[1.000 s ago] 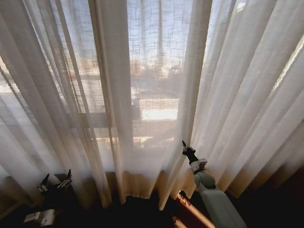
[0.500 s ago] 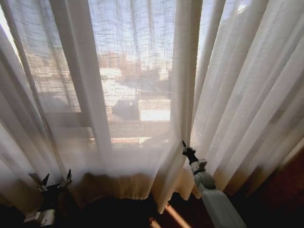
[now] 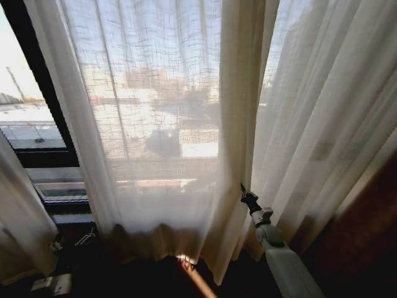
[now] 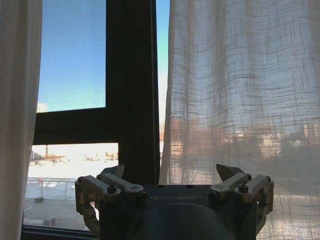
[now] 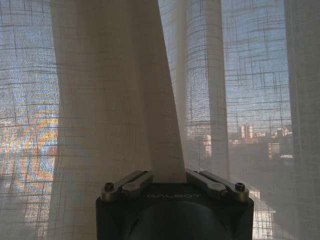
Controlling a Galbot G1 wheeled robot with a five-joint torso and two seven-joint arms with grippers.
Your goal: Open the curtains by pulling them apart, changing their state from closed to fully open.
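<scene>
While the right hand (image 3: 244,191) is clamped on a fold of the curtains (image 3: 161,124), a gap is now visible at the left side of the head view: the black window frame (image 3: 43,105) and bare glass show there, where 1 second ago the sheer fabric covered everything. The whole picture has also shifted, so I judge that the robot itself moves or turns and drags the panel with it. In the right wrist view the fold (image 5: 165,150) runs down between the 2 closed fingers (image 5: 127,182), pinched tight. The left hand (image 4: 175,187) waits low at the robot's left, its fingers (image 4: 107,182) apart and holding nothing, facing the bare glass and the frame (image 4: 130,90). To its one side hangs another strip of white curtain (image 4: 17,115).

For the task this means the opening has started, but it is only partly done. The wide sheer panel (image 3: 310,124) on the right is not yet gathered to the side.
</scene>
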